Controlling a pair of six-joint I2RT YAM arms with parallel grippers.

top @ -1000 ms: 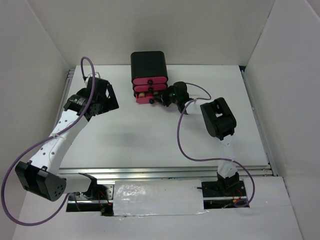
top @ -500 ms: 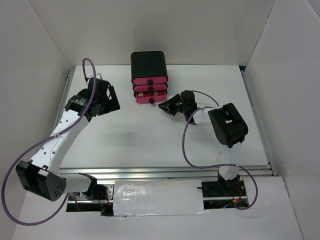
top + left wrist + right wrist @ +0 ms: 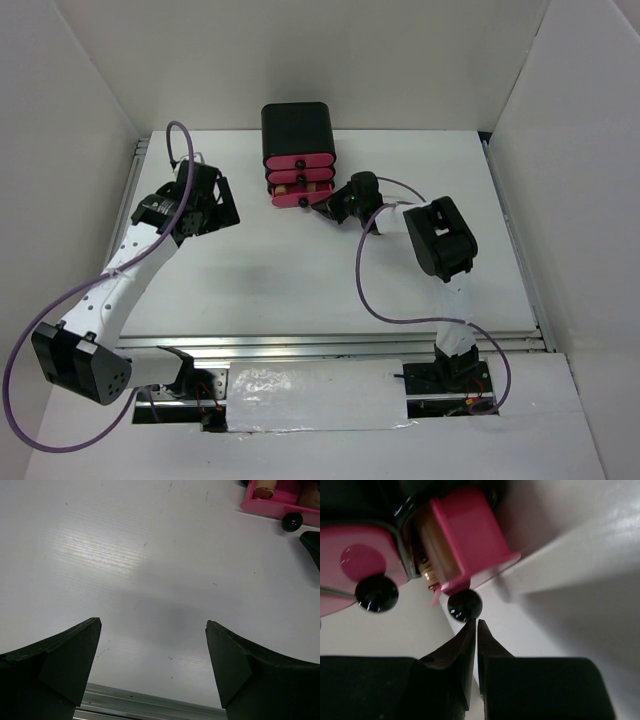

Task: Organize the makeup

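While pressed together just short of round black knob [image 3: 464, 605] on pulled-out pink plastic drawer [image 3: 470, 535] | right gripper [image 3: 476, 625] pinching nothing, left gripper [image 3: 153, 625] spread | beige bottle [image 3: 432, 555] inside drawer, far edge of white table [image 3: 300, 270] | risk: off-centre nudge glancing off knob, skewing drawer

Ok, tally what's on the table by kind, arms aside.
Box: 1
Drawers: 3
Knobs: 3
Bottles showing in the open bottom drawer: 2
Total: 9
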